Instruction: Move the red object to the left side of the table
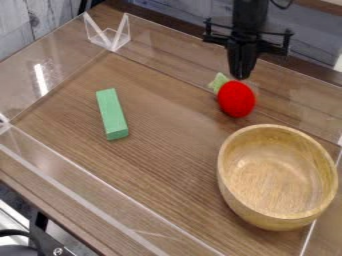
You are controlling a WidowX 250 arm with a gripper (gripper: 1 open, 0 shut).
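Note:
The red object, a small round toy fruit, lies on the table at the back right. It is tipped so that its pale green top points left. My gripper hangs straight down just above and behind it. Its black fingers are pressed together and nothing shows between them. I cannot tell whether the fingertips touch the fruit.
A large wooden bowl sits at the front right, close to the fruit. A green rectangular block lies left of centre. Low clear acrylic walls edge the tabletop, with a clear bracket at the back left.

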